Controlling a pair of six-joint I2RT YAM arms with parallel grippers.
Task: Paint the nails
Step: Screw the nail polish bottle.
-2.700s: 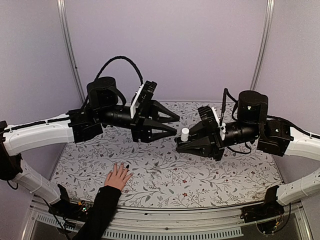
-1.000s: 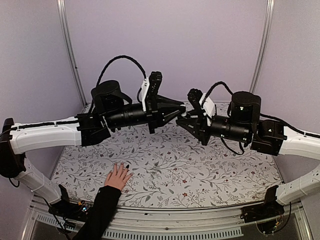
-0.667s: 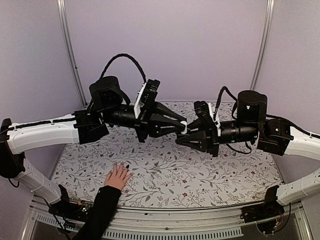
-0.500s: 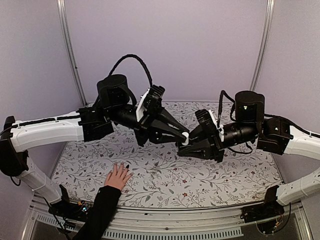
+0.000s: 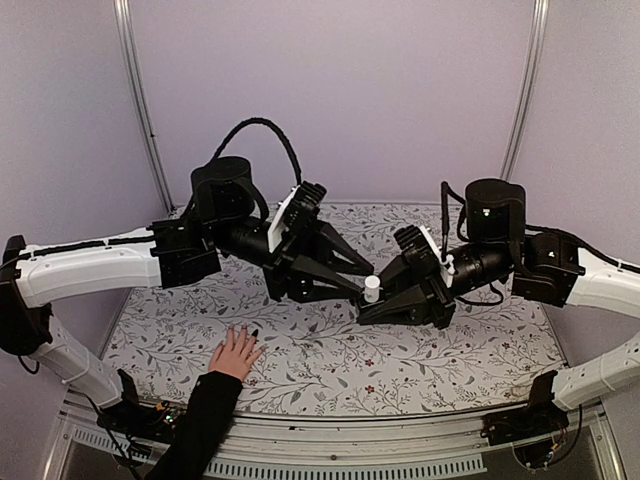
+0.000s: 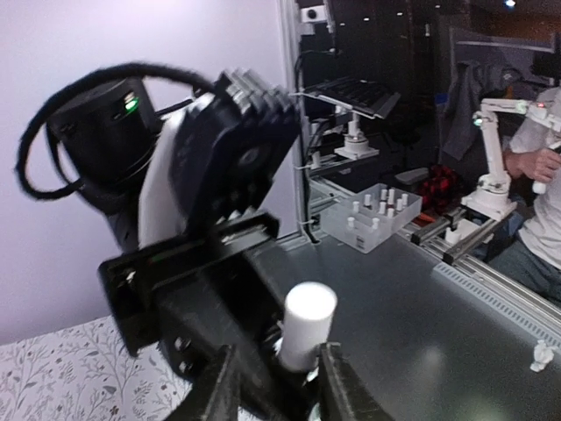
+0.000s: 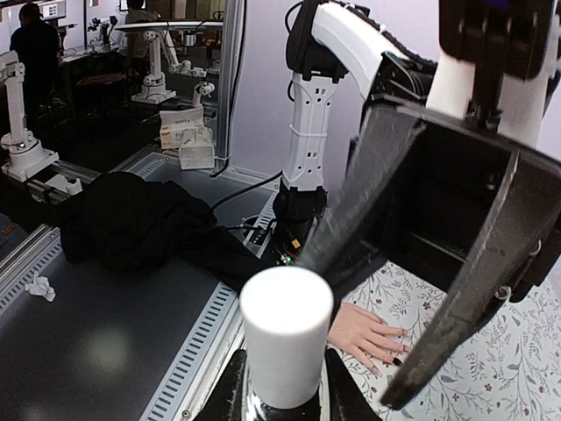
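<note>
From above, my right gripper (image 5: pixel 375 302) is clenched on the white-capped bottle (image 5: pixel 371 290), held over the floral table (image 5: pixel 450 355). My left gripper (image 5: pixel 366 282) stands parted, its tips just beside the cap. The hand (image 5: pixel 236 353) lies flat at the near left, and one of its nails (image 5: pixel 247 335) looks dark.

Left wrist: my fingers (image 6: pixel 221 390) flank the cap (image 6: pixel 307 323). I cannot tell whether they touch it.

Right wrist: the cap stands between my clamped fingers (image 7: pixel 238 386), and some nails (image 7: pixel 399 358) show dark polish.

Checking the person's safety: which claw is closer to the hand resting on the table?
Left. The left claw hangs raised over the table, just beyond the hand toward the middle; the right claw, shut on the white-capped bottle, is farther off on the same side.
</note>
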